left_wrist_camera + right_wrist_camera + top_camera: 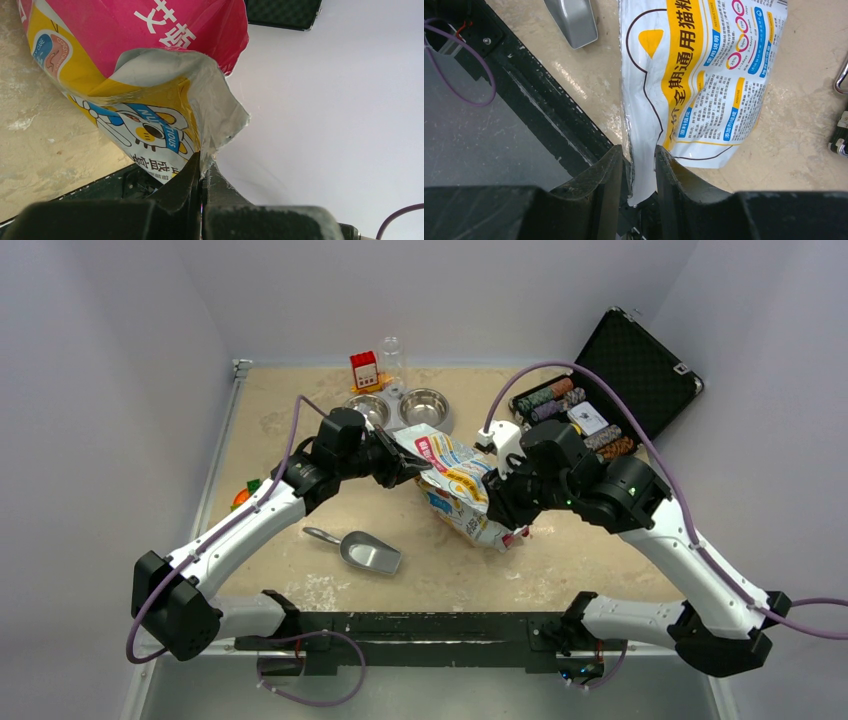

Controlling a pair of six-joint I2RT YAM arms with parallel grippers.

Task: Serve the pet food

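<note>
The pet food is hidden inside the printed bag. The white-and-yellow bag (455, 485) stands tilted between both arms on the middle of the table. My left gripper (415, 472) is shut on the bag's torn silver top edge (220, 120), with the fingertips of the left gripper (202, 162) pinched together on the foil. My right gripper (497, 502) is part open around the bag's edge. In the right wrist view the bag (704, 75) has its white corner filling the gap between the right gripper's (639, 165) jaws. A metal scoop (368, 552) lies empty on the table near the left arm.
Two steel bowls (368, 408) (424, 405) sit at the back behind the bag, with a small red box (365, 370) and a clear bottle (391, 358) beyond them. An open black case of poker chips (600, 390) stands back right. Small coloured items (245, 492) lie at the left edge.
</note>
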